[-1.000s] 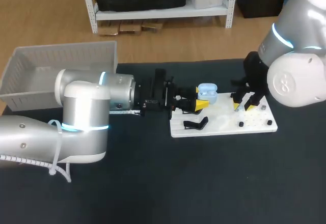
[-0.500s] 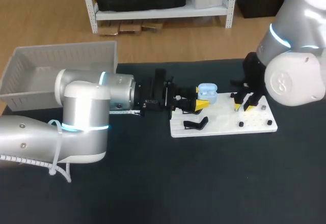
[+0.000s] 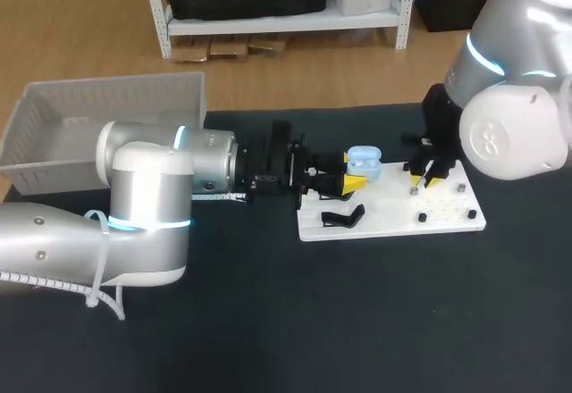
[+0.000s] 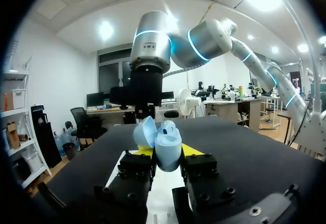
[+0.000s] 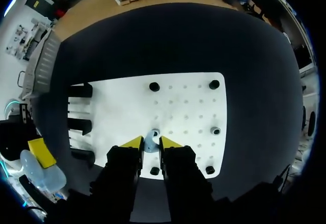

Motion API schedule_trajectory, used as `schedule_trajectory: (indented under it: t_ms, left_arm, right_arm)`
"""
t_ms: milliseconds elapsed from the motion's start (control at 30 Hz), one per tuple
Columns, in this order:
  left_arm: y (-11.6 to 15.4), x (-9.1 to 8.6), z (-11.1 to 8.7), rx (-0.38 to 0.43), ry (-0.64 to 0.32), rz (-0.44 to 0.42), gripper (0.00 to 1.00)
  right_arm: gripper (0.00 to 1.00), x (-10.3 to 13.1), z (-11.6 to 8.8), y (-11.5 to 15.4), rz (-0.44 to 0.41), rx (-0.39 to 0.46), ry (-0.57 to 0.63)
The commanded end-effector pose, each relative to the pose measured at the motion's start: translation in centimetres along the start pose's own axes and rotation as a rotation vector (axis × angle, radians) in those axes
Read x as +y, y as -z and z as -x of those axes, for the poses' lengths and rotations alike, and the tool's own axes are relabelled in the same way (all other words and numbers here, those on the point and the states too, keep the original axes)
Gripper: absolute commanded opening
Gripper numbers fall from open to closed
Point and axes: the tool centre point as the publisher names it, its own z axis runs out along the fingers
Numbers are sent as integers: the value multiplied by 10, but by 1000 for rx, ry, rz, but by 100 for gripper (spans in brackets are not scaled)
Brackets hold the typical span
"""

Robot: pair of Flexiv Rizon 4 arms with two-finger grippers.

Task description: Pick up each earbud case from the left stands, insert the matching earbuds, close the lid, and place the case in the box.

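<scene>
The left hand (image 4: 167, 150) grips the open earbud case (image 4: 164, 141). The right hand (image 5: 151, 140), closed on an earbud (image 5: 151, 145), is near the case, which lies to its left.

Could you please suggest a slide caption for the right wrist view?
Right gripper pinching a pale blue earbud over the white pegboard.

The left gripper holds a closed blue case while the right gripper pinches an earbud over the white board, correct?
No: the case in the left gripper is open, as the left wrist view shows. The right gripper does pinch an earbud over the white board.
</scene>
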Motion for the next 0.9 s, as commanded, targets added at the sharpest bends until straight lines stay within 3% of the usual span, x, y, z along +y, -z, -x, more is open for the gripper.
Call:
schedule_trajectory:
  t_ms: [33,367,567,667,900]
  left_arm:
    - [0,-1,-1,-3,-3,5,0]
    - [0,-1,-1,-3,-3,5,0]
    - [0,-1,-1,-3,-3,5,0]
    - [0,-1,-1,-3,-3,5,0]
    - [0,-1,-1,-3,-3,5,0]
  right_arm:
    - [0,1,-5,21,-16,-7,-18]
    - [0,7,-15,88,-118,-54,-23]
    - [0,30,-34,132,-217,-6,7]
    - [0,47,-43,147,-217,16,27]
    - [0,84,-59,157,-115,55,90]
